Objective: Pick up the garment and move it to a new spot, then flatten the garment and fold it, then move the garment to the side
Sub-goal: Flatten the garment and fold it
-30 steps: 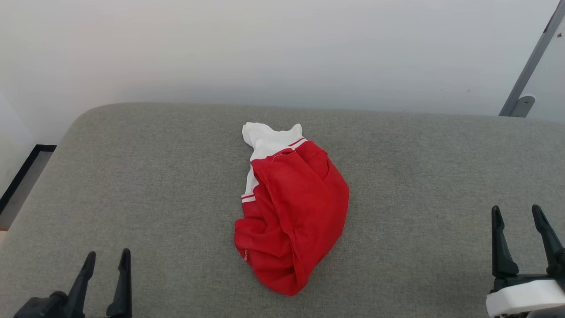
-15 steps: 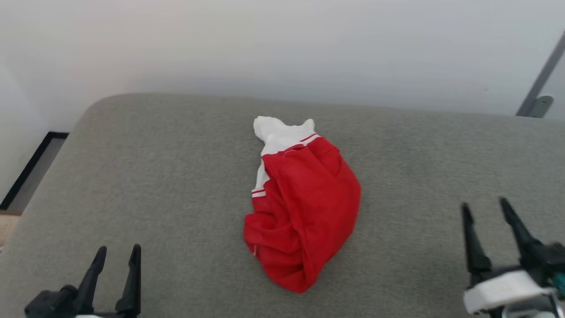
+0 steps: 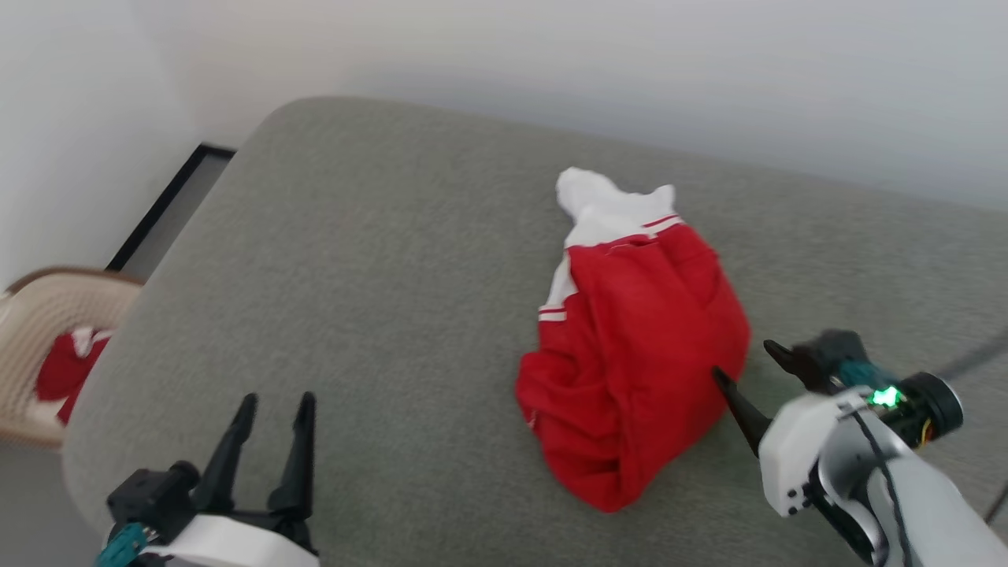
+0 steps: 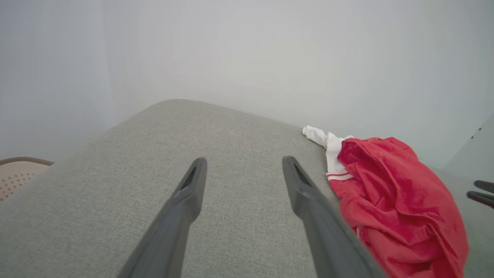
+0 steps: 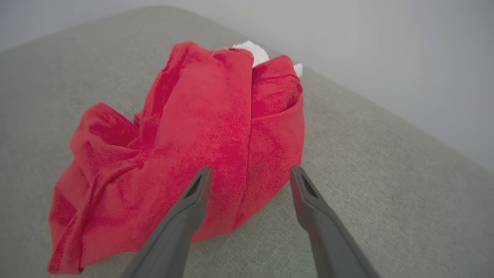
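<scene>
Right gripper (image 3: 742, 358) fingers gape empty at the garment's (image 3: 638, 331) edge; left gripper (image 3: 279, 397) likewise, well clear. Head view: red cloth (image 3: 67, 370) in a basket (image 3: 47, 287).

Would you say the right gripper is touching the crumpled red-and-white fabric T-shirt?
Cannot tell. In the head view one fingertip of the right gripper overlaps the T-shirt; neither contact nor gap shows plainly.

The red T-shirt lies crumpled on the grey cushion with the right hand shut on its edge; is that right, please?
Not quite: the right hand is open at the edge of the T-shirt, not shut on it, as the right wrist view shows.
</scene>
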